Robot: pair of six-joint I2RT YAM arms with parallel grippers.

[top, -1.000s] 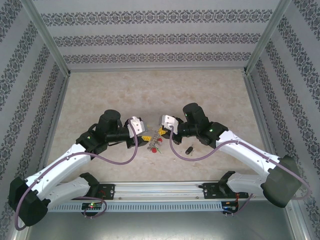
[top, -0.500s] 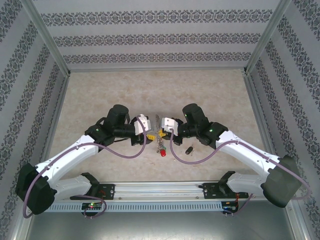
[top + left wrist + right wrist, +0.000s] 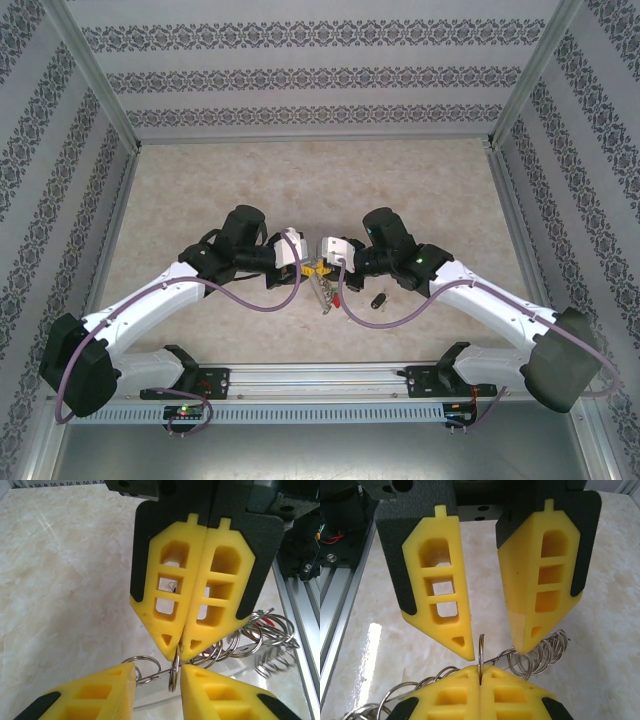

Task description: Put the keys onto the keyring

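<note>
Left gripper (image 3: 492,652) moved in, keyring (image 3: 535,657) between its parted jaws (right gripper (image 3: 179,652) pinching it)

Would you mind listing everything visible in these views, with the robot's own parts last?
keyring: one, silvery, coiled, held up between the two grippers
red key: one, red head, beside the hanging keyring
black key: one, black head, on the table to the right of the keyring
table: one, beige marble
walls: three, grey-patterned, around the table
rail: one, aluminium, near edge
left gripper: yellow fingers open either side of the ring
right gripper: yellow fingers shut on the keyring
</note>
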